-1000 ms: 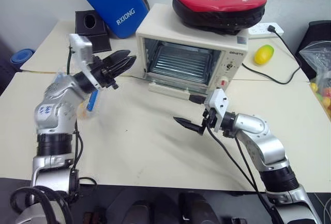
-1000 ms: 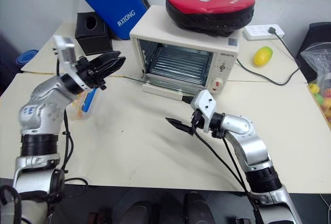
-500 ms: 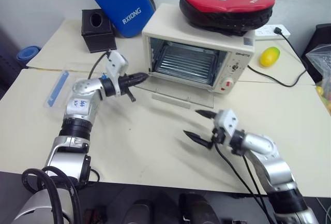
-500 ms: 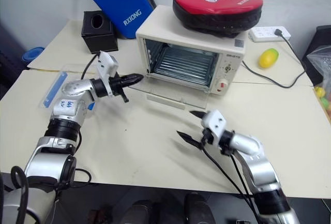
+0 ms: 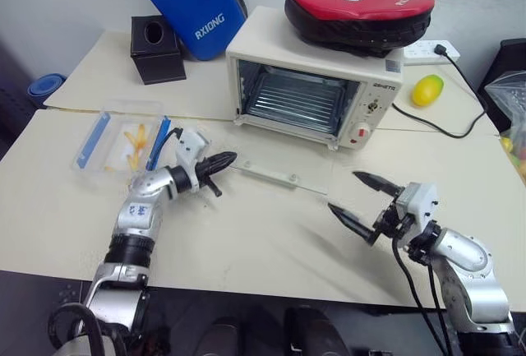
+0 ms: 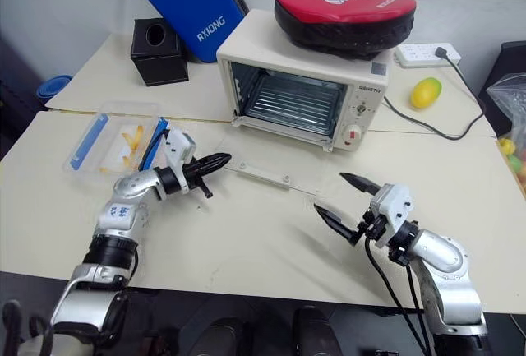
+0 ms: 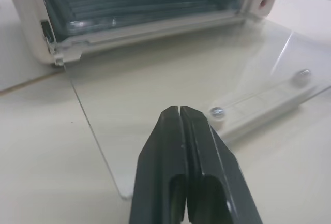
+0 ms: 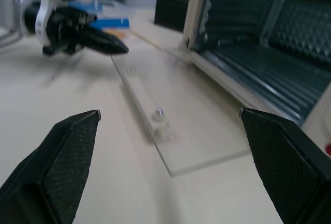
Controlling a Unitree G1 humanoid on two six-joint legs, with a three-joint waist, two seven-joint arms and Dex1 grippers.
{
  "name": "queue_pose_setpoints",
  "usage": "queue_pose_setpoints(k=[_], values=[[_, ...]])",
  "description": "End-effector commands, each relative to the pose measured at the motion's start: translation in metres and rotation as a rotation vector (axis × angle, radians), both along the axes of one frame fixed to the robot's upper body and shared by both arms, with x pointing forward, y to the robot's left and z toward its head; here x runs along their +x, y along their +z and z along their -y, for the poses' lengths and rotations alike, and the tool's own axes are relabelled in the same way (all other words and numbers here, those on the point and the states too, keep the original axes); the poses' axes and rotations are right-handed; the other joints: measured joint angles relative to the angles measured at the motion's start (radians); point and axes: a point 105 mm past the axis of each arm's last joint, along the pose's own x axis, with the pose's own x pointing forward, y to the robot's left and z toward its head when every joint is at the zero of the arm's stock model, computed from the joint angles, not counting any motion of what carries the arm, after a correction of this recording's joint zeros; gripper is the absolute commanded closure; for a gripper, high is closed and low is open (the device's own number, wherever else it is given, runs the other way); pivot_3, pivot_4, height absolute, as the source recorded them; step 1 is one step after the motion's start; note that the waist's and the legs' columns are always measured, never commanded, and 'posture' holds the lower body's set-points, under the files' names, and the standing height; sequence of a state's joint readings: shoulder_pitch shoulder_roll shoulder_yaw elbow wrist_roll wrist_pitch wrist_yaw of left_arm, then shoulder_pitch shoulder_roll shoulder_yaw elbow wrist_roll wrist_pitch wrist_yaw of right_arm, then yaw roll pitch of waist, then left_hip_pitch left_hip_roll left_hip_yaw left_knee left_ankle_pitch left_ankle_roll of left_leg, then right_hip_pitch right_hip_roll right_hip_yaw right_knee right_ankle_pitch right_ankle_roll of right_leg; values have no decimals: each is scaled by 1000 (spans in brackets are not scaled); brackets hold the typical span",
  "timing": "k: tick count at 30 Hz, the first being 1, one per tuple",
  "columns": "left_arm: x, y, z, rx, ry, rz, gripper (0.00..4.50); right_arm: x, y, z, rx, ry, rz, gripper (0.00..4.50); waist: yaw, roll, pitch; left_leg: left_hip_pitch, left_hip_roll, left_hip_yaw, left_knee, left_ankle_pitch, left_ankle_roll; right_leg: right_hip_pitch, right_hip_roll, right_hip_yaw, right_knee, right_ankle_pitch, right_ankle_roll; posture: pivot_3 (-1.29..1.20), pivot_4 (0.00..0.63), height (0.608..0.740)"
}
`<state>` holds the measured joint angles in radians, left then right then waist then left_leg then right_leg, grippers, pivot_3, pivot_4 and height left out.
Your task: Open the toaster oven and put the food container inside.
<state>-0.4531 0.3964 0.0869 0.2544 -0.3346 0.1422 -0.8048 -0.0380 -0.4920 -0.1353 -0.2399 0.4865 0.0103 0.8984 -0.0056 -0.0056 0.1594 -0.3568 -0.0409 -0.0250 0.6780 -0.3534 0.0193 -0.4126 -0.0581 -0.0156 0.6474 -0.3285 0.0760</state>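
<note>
Cream tabletop [image 5: 246,233], toaster oven [image 5: 312,85] open

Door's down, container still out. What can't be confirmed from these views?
- Food container: whether its lid is clipped shut, too small in the eye views.
- Toaster oven: knob settings too small; back of cavity dark.
- Left gripper: touching the glass door or just above, unclear in the left wrist view.

- Cream-white boxy toaster oven [image 5: 312,76]: at the back centre of the beige tabletop [image 5: 246,233], its glass door [image 5: 283,167] lying flat in front.
- Red-and-black padded mitt [image 5: 357,2]: on the oven.
- Clear rectangular plastic food container [image 5: 127,141]: left of the door.
- Black tissue box [image 5: 156,48]: behind the container.
- Yellow-green mango-shaped fruit [image 5: 428,90]: right of the oven.
</note>
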Motion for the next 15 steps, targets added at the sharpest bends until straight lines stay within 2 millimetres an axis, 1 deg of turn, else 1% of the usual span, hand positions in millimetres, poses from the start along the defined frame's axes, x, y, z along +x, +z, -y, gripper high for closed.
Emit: queue_pose_setpoints(k=[1, 3, 5, 6, 7, 8, 9, 10, 11, 12, 13, 14, 15], values=[[-40, 46, -31, -152, 35, 185, 3365, 0, 20, -9, 58, 58, 92, 0, -1, 0, 0, 0, 1, 0, 0, 0, 0, 0, 0, 0, -1, 0, 0, 0, 150, 740], [-56, 48, -63, -150, 193, 201, 2789, 3, 22, -14, 49, 66, 125, 0, 2, 0, 1, 0, 1, 0, -1, 0, 0, 0, 0, 0, -1, 0, 0, 0, 150, 740], [-68, 44, -82, -150, 297, 177, 2174, 5, 22, -17, 47, 68, 143, 0, 6, 1, 1, 0, 1, -1, -1, 0, 0, 1, 0, 0, -2, 0, 0, 0, 150, 740], [-77, 40, -102, -167, 393, 160, 1915, 5, 21, -19, 36, 72, 164, 0, 9, 1, 1, 1, 1, -1, -1, -1, 1, 3, 0, 0, -2, 0, 0, 0, 150, 740], [-88, 36, -122, -187, 492, 140, 1526, 4, 20, -22, 26, 80, 181, 0, 8, 1, 1, 1, 0, -1, -1, -1, 2, 3, -1, -1, -3, 0, 0, 0, 150, 740], [-99, 25, -150, -208, 657, 84, 1241, 4, 20, -26, 10, 90, 206, 0, 6, 2, 1, 2, 0, -1, 0, -2, 3, 4, -1, 0, -3, 0, 0, 0, 150, 740], [-108, 19, -167, -220, 766, 45, 930, 4, 20, -28, 0, 97, 222, 0, 5, 2, 1, 2, 0, -1, -1, -3, 4, 4, -1, 0, -3, 0, 0, 0, 150, 740], [-124, 12, -189, -261, 875, 18, 604, 4, 20, -30, -1, 105, 233, 0, 4, 2, 1, 2, 0, -1, -1, -3, 4, 4, -1, 0, -4, 0, 0, 0, 150, 740], [-139, 7, -203, -293, 941, -6, 367, 6, 19, -32, -4, 108, 244, 0, 4, 1, 2, 2, 0, -1, -1, -4, 4, 4, -1, 0, -4, 0, 0, 0, 150, 740], [-151, 3, -211, -331, 993, -26, 92, 8, 20, -34, -3, 106, 254, 0, 3, 0, 2, 2, 0, -1, -1, -4, 4, 4, 0, 0, -4, 0, 0, 0, 150, 740], [-159, 1, -215, -356, 1026, -41, 36, 9, 20, -35, -3, 104, 261, 0, 4, 0, 3, 2, 1, -1, 0, -4, 4, 4, 0, 0, -4, 0, 0, 0, 150, 740], [-163, -1, -217, -369, 1045, -55, 36, 8, 20, -37, 16, 133, 243, 0, 5, 0, 3, 2, 0, -1, 0, -4, 4, 4, 0, 0, -4, 0, 0, 0, 150, 740], [-166, -2, -219, -393, 1073, -75, 36, 7, 21, -38, 12, 142, 263, 0, 10, -1, 3, 2, 0, -1, 0, -4, 4, 5, -1, 0, -4, 0, 0, 0, 150, 740]])
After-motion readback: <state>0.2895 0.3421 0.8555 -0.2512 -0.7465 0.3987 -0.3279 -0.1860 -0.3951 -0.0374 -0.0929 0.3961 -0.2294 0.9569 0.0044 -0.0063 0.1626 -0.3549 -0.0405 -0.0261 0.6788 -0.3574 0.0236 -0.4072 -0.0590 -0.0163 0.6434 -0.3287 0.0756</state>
